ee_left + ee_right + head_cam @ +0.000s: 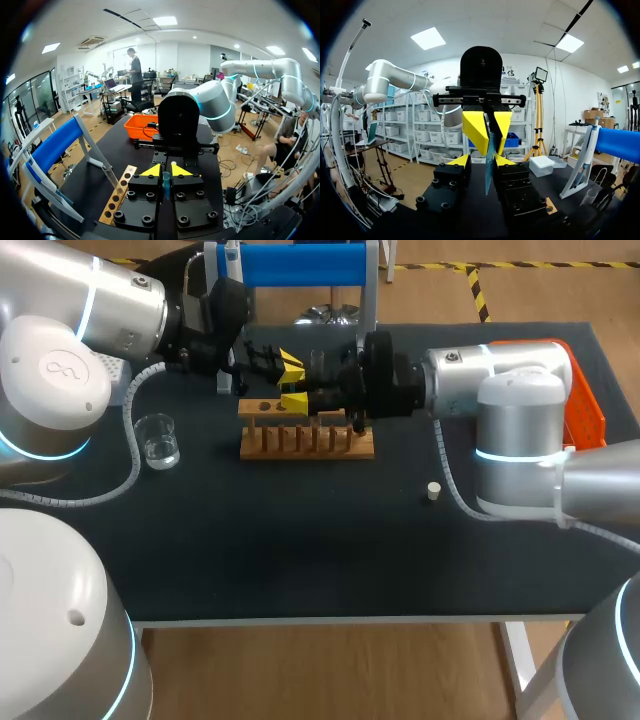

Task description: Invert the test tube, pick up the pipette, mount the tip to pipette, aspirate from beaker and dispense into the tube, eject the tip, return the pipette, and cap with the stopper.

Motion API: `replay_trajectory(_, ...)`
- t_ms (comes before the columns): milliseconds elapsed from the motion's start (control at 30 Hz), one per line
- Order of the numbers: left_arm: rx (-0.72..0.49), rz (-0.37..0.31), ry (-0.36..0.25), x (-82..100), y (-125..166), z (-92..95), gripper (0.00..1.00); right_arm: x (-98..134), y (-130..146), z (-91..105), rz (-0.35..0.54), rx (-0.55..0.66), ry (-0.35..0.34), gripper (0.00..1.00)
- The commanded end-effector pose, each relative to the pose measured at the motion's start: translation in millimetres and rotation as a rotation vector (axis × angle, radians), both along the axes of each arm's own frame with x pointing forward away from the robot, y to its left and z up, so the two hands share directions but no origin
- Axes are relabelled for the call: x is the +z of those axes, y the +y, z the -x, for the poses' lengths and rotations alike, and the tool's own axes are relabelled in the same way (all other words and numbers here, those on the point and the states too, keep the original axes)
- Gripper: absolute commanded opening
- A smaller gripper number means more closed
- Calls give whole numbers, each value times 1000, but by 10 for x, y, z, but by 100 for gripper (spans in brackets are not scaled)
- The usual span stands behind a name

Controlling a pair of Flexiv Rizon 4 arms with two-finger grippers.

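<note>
Our left gripper is clenched on the test tube, toward twelve o'clock of the wooden rack. Our right gripper faces it from three o'clock; we cannot tell its grip. If we release too early, we judge the tube drops.

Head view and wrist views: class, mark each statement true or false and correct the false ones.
1. The beaker stands on the table left of the wooden rack. True.
2. The stopper lies inside the beaker. False: the stopper lies alone on the table, right of the rack.
3. The left gripper and right gripper meet by the rack, test tube between them. True.
4. The orange bin sits at the table's left edge. False: the orange bin is at its right edge.
</note>
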State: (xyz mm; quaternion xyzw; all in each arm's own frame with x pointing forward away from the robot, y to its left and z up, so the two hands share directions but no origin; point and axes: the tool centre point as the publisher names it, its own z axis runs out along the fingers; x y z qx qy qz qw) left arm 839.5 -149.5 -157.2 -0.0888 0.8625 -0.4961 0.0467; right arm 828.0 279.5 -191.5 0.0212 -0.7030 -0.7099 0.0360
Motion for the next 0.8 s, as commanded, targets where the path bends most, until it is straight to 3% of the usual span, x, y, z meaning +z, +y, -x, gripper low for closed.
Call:
replay_trajectory(33,0,0,-1,-1,8,-1,0,1,-14,0,-1,6,-1,18)
replay_trajectory(133,0,0,-1,-1,8,-1,0,5,-15,2,-2,8,-2,0)
replay_trajectory(800,0,0,-1,-1,8,-1,0,17,-37,7,-10,6,4,0)
